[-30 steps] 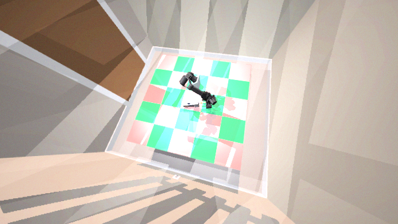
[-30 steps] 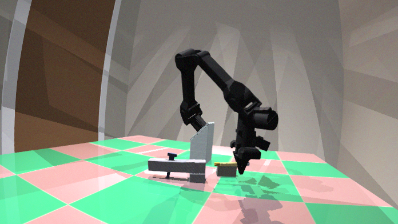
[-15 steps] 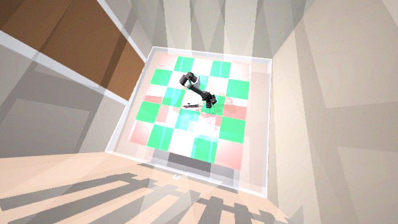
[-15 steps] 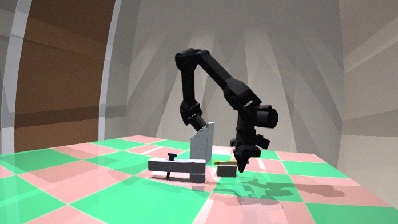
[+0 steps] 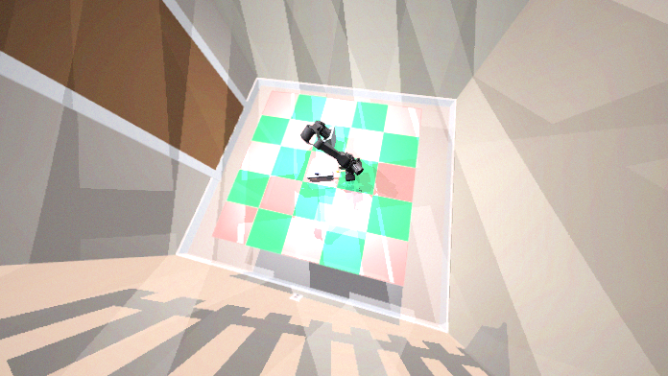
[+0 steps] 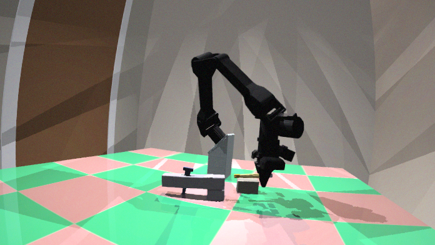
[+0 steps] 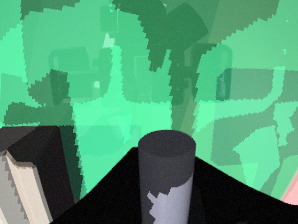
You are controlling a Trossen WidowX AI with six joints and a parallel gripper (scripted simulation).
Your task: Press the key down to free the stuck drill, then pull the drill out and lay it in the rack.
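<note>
My gripper [image 6: 264, 182] [image 5: 350, 176] points straight down and is shut on the drill. In the exterior view the drill [image 6: 246, 175] is a thin yellow rod held level, just above a small grey block, the rack [image 6: 247, 187]. In the wrist view its grey round end [image 7: 166, 183] stands between my black fingers. The drill is clear of the grey fixture [image 6: 194, 182] [image 5: 321, 177] to the left. The dark key [image 6: 187, 170] stands upright on the fixture's low bar.
A tall grey wedge [image 6: 222, 155] rises at the fixture's right end, close to the arm's base. A grey ridged block [image 7: 21, 192] shows at the wrist view's lower left. A low pale wall [image 5: 450, 216] rings the checkered floor.
</note>
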